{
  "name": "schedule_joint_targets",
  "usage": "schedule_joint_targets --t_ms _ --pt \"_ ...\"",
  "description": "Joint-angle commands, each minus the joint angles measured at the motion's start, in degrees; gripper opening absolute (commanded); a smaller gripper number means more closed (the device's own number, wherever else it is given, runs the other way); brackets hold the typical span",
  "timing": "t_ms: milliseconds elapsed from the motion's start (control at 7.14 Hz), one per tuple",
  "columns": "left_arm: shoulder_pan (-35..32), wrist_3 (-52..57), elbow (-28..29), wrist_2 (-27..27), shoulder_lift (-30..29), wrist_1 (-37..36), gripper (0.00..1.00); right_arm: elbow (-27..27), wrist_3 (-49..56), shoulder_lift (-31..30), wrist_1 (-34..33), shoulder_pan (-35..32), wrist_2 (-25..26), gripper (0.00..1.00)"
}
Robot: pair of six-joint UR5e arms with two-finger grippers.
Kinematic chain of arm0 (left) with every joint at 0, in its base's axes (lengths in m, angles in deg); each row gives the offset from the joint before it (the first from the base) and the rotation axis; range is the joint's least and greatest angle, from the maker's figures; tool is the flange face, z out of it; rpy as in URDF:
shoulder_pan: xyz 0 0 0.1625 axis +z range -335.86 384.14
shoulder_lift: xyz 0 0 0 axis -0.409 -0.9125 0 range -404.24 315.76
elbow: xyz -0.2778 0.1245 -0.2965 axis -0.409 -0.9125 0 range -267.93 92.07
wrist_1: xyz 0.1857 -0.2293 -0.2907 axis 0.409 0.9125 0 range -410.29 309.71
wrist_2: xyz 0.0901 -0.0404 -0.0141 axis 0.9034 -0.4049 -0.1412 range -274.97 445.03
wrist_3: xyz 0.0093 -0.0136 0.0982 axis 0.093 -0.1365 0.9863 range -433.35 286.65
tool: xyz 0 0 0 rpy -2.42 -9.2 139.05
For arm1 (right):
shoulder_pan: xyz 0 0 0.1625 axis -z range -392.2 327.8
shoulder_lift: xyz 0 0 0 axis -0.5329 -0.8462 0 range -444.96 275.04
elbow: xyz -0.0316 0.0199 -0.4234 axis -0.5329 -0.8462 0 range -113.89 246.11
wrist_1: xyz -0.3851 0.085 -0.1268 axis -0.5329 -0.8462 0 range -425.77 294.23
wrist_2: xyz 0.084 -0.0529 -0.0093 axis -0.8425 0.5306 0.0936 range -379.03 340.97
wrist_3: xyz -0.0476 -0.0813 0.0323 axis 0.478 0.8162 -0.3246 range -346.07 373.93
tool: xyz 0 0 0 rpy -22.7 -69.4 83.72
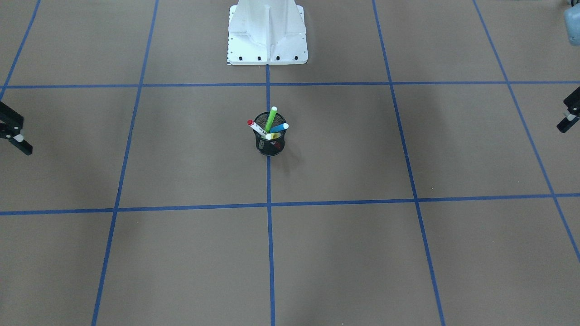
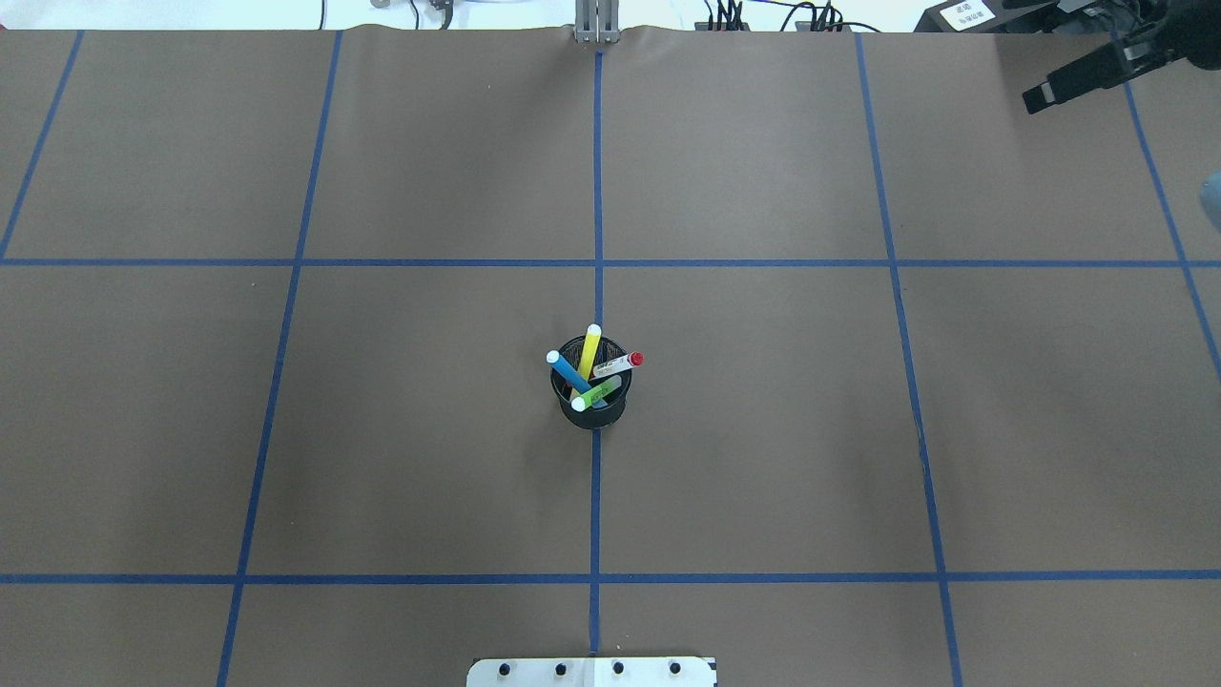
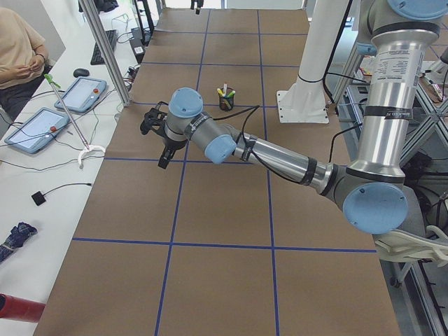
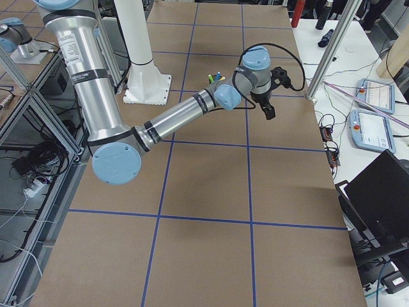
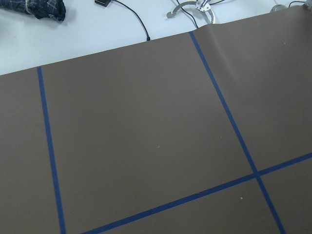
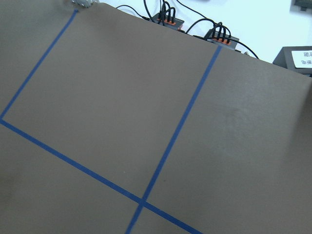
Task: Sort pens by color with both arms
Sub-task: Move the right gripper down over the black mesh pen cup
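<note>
Pens, front view: four slim markers stand bunched in a black mesh cup on the centre tape line of the brown paper-covered table, well apart from both grippers.
Axes, front view: every long axis rises steeply out of the cup, and the upper ends fan apart. The green marker tips toward the robot, the blue marker toward its left, the white marker with a red end toward its right, and the yellow marker away from it.
Grippers, front view: the right gripper and the left gripper sit at opposite edges. Their fingers look parted to us, with nothing between them.
Overhead view: we see the same fan from above. Only the right gripper shows, at the table's far right corner.
Side views: each near arm holds its gripper above bare table, with the cup well beyond it.
Wrist views: we see brown paper and blue tape, no pen.
Handling: we judge the markers light, stiff and smooth, so likely to slip. We would pinch the exposed shaft just below the upper end and draw along its axis. The light cup may tip or lift.
</note>
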Motion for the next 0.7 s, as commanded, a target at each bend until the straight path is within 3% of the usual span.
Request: schedule_joint_targets --t_ms 0,140,561 --pt "3.24 -4.93 0.73 0.3 -1.68 -0.1 1.0 1.22 -8.47 7.15 -8.11 7.86 6.05 0.98" --pt "5.08 -5.3 0.74 0.31 -1.86 -0.1 1.0 3.67 -9.53 11.02 -16.97 11.55 10.08 0.98" --pt "5.37 -5.22 0.82 0.31 -2.13 -0.1 1.0 1.6 -22.06 22.52 -27.99 23.85 19.5 0.98"
